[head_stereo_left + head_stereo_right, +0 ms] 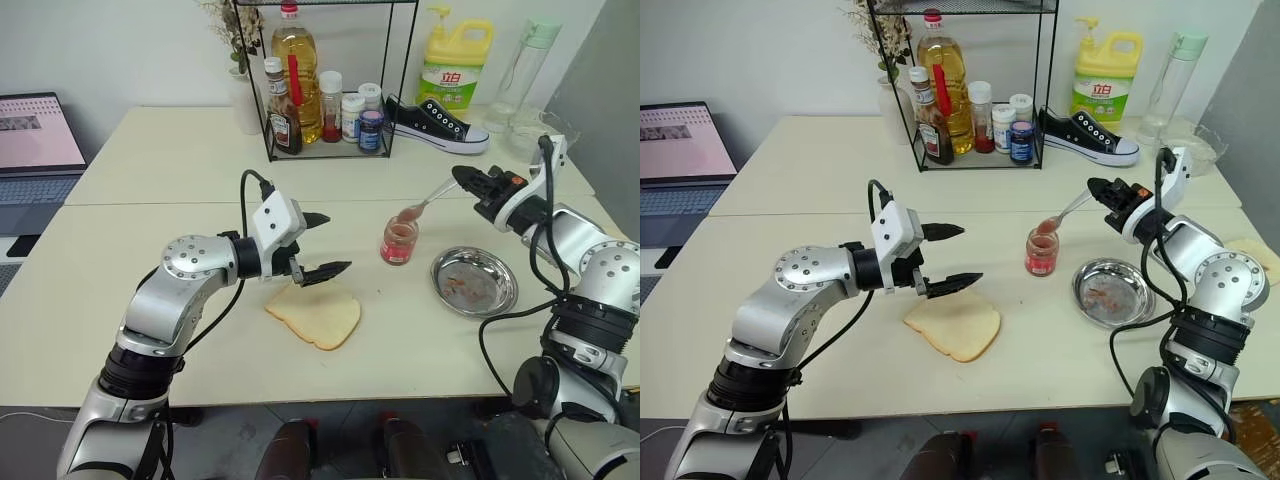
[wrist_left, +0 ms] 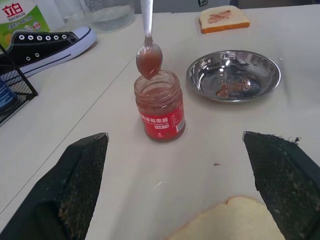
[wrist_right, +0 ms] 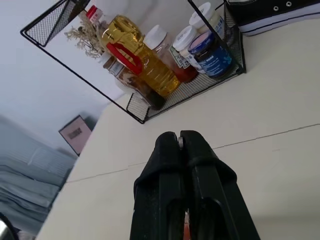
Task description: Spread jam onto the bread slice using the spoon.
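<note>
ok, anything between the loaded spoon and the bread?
Nothing on the table. The spoon sits over the jam; bare tabletop runs to the bread. The open left gripper hovers over the bread's far edge.

pinkish-red jam (image 2: 159,100), pale cream bread slice (image 1: 314,315), silver spoon (image 2: 148,47)

Steel dish (image 1: 475,282) w/ smears, wire rack (image 1: 325,75) w/ bottles, sneaker (image 1: 436,125) behind.
</note>
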`<state>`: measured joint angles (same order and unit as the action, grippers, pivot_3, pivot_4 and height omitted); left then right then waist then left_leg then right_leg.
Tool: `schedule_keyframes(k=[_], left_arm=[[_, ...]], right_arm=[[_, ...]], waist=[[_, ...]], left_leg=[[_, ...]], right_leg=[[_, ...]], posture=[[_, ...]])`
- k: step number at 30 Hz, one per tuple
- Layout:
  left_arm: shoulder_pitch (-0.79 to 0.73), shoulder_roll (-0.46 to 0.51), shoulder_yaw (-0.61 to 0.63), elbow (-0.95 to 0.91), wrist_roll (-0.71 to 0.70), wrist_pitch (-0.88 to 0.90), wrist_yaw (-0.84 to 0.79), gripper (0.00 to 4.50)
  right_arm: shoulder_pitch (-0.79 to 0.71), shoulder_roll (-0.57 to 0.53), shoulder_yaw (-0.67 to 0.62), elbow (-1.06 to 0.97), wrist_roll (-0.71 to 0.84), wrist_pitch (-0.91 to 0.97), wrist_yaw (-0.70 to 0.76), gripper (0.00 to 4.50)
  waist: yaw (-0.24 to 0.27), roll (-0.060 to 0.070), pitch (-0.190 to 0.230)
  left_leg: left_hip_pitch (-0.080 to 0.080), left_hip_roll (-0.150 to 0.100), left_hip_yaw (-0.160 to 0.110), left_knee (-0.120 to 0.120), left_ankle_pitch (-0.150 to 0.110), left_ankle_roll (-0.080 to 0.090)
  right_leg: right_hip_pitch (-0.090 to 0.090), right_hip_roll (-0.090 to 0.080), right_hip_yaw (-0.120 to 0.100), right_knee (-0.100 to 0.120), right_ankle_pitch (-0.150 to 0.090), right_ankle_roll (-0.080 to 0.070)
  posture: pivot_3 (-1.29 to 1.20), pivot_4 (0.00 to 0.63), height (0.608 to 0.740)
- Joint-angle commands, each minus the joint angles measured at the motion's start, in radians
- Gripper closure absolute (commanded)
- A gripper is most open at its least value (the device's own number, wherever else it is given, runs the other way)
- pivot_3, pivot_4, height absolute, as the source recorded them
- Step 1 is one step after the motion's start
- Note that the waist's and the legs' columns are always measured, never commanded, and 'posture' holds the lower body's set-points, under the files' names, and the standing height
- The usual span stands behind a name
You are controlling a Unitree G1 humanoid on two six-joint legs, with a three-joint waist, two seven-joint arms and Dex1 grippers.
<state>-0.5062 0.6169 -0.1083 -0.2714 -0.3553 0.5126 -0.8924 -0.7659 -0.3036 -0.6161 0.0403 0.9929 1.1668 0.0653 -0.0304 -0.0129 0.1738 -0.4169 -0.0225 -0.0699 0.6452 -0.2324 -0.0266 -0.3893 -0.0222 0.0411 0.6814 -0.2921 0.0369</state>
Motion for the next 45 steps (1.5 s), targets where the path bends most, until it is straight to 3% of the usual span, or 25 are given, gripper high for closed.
schedule_keyframes(k=[1,7,11,17,26,36,45], left_arm=[[0.017,0.033,0.062,-0.039,-0.039,-0.015,-0.03,0.0],[0.181,0.152,0.199,-0.129,-0.126,0.026,-0.091,0.0],[0.341,0.19,0.304,-0.197,-0.176,0.054,-0.08,0.0],[0.671,0.168,0.474,-0.398,-0.235,0.089,-0.033,0.0],[0.907,0.057,0.49,-0.443,-0.151,-0.019,0.075,0.0],[0.919,0.056,0.467,-0.459,-0.153,-0.042,0.094,0.0],[0.889,0.074,0.484,-0.44,-0.167,-0.031,0.09,0.0]], right_arm=[[-0.057,0.018,-0.045,-0.026,0.13,0.022,-0.061,4.46],[-0.092,0.067,0.047,-0.092,0.235,0.054,-0.111,4.46],[-0.082,0.084,0.172,-0.15,0.227,0.057,-0.072,4.46],[0.019,0.028,0.515,-0.313,0.044,-0.031,0.155,4.46],[0.13,-0.062,0.853,-0.356,-0.318,-0.362,0.436,4.46],[0.142,-0.014,0.946,-0.305,-0.506,-0.541,0.544,4.46],[0.092,0.013,0.874,-0.269,-0.511,-0.526,0.578,4.46]], waist=[[-0.001,0.0,0.0],[-0.007,0.002,0.001],[-0.012,0.002,0.001],[-0.006,0.002,0.001],[-0.001,0.001,0.001],[0.0,0.001,0.001],[0.001,0.001,0.001]], left_leg=[[0.0,0.0,0.0,0.0,0.0,0.0],[0.0,0.002,0.0,-0.001,0.0,0.0],[0.0,0.002,0.0,-0.001,0.0,0.0],[0.0,0.002,-0.001,-0.001,0.0,0.0],[0.002,0.001,-0.002,-0.001,0.0,0.0],[0.002,0.002,-0.003,-0.001,0.0,0.0],[0.002,0.001,-0.003,-0.001,0.0,0.0]], right_leg=[[0.0,0.0,0.0,0.0,0.0,0.0],[-0.001,0.0,0.0,0.0,0.0,0.0],[-0.001,0.0,0.0,0.0,0.0,-0.001],[-0.001,-0.002,0.001,-0.001,-0.001,-0.001],[0.0,-0.004,0.0,-0.001,-0.001,-0.001],[0.001,-0.004,-0.001,-0.001,-0.001,-0.001],[0.001,-0.004,-0.001,-0.001,-0.001,-0.001]], posture=[[0.0,0.15,0.74],[0.0,0.15,0.74],[0.0,0.15,0.74],[0.0,0.15,0.74],[0.0,0.15,0.74],[0.0,0.15,0.74],[0.0,0.15,0.74]])
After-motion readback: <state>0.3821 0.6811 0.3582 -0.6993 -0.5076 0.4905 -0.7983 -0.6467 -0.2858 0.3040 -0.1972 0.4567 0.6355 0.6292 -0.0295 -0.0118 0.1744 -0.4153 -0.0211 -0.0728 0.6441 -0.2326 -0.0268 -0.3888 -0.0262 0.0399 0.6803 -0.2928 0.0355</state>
